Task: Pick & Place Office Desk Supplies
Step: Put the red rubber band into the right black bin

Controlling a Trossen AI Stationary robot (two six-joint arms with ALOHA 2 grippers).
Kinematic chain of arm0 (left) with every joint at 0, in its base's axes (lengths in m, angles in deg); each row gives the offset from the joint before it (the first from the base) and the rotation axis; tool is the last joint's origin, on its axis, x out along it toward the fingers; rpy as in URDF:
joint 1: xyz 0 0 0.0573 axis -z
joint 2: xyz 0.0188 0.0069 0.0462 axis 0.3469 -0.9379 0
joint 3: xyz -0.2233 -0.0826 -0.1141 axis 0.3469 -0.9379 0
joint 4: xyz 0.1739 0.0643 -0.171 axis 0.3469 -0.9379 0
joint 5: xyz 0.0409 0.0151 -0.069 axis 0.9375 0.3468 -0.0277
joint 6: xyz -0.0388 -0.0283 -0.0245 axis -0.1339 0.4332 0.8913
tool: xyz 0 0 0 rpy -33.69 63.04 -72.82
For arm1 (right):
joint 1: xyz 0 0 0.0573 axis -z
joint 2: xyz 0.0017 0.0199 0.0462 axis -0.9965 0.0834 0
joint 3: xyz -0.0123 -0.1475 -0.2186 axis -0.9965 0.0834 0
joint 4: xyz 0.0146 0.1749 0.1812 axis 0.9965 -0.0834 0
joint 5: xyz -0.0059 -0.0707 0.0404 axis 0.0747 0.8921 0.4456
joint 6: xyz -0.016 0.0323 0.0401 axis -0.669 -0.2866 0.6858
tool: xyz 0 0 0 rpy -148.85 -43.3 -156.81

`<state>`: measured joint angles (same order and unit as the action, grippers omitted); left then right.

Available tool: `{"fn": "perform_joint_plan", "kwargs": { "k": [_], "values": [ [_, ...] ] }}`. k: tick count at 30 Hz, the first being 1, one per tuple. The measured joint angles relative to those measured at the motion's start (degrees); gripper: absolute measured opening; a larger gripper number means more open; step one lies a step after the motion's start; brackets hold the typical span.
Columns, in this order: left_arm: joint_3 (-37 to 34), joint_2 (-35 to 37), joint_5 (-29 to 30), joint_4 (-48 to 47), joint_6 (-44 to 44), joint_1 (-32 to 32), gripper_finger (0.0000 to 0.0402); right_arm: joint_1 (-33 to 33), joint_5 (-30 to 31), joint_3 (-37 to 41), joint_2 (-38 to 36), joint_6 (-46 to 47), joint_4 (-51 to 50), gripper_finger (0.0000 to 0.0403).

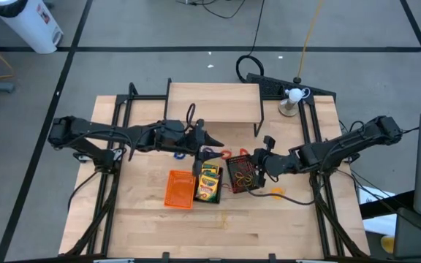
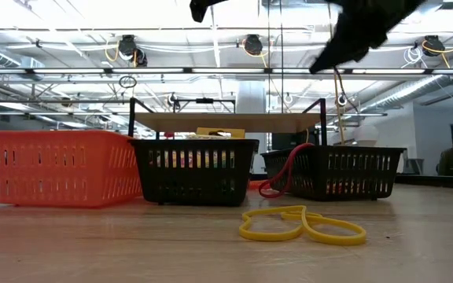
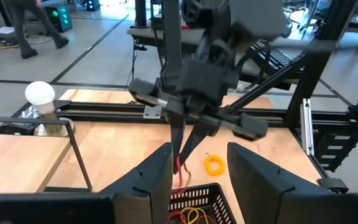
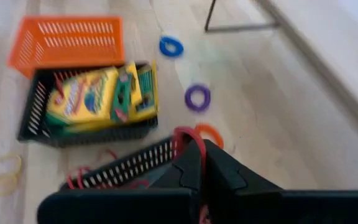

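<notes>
1. Holding a red rubber band (image 4: 188,138), our right gripper (image 1: 263,156) is pinched closed over the black tray (image 1: 244,174) at centre right of the high view.
2. We judge the band hangs straight down, directly above that tray's rim.
3. Our left gripper (image 1: 209,138), fingers parted and empty, hovers just upper left of it.

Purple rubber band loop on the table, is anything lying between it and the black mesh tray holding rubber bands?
Yes: an orange rubber band loop lies between the purple rubber band loop and that black mesh tray, near where a red rubber band drapes over its rim. The right gripper hovers above the tray.
</notes>
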<state>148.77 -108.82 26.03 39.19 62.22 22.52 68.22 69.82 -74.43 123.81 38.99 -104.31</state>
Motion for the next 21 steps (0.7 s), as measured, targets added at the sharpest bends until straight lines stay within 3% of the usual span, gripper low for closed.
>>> {"fn": "perform_joint_plan", "kwargs": {
  "k": [6,11,18,21],
  "values": [
    [0.0,0.0,0.0,0.02,-0.02,0.0,0.0154,0.0,-0.39,3.15,0.01,3.91,1.63,0.0],
    [0.0,0.0,0.02,0.04,-0.02,0.0,0.0154,0.02,-4.51,4.53,0.02,3.49,6.6,0.0],
    [0.02,0.0,0.02,0.07,-0.07,0.0,0.0154,0.0,-6.6,4.6,0.01,3.77,6.92,0.0],
    [0.02,0.0,0.02,0.07,-0.11,0.0,0.0154,0.04,-10.35,4.6,0.01,3.74,6.93,0.0]
  ]
}}
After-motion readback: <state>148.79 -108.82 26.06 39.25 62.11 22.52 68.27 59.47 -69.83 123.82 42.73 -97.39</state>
